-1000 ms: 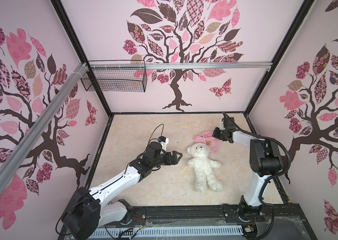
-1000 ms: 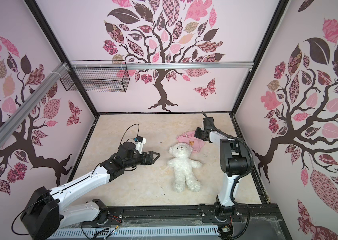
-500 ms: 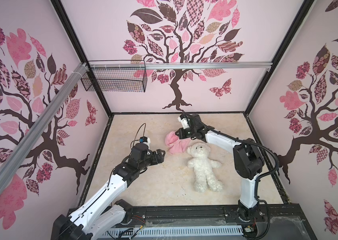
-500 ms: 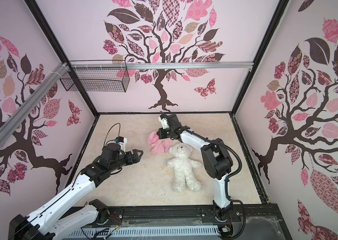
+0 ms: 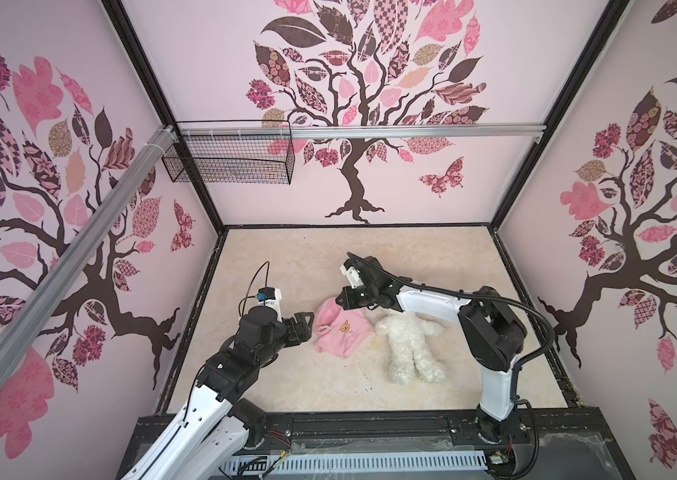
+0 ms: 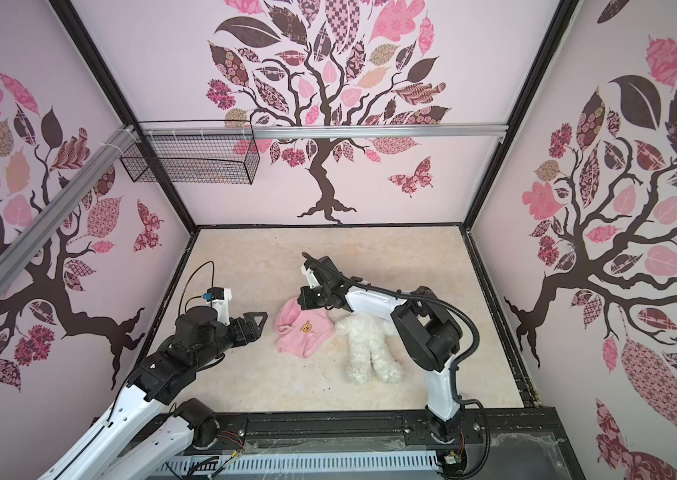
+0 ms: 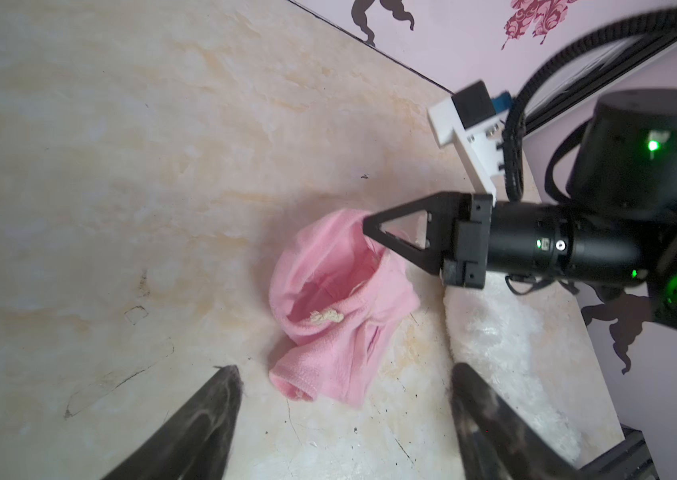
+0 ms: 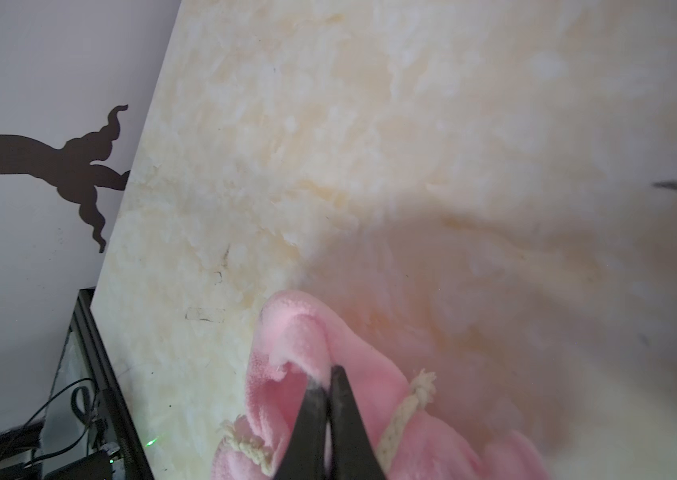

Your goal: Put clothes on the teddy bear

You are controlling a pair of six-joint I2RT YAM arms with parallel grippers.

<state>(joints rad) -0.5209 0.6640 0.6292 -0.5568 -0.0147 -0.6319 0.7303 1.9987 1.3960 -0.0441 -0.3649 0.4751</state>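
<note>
The white curly teddy bear lies on the marble-look table, legs toward the front; my right arm hides its head. Left of it the pink hooded shirt is crumpled on the table, orange bear patch up. My right gripper is shut on the hood's rim, and the right wrist view shows its tips pinching a pink fold. My left gripper stands open just left of the shirt, holding nothing.
A black wire basket hangs from the aluminium rail on the back wall. Patterned walls close in three sides of the table. A black rail with both arm bases runs along the front edge.
My right gripper carried the pink shirt from behind the bear's right side across to its left and lowered it onto the table. My left gripper drew back leftward and its jaws narrowed slightly.
</note>
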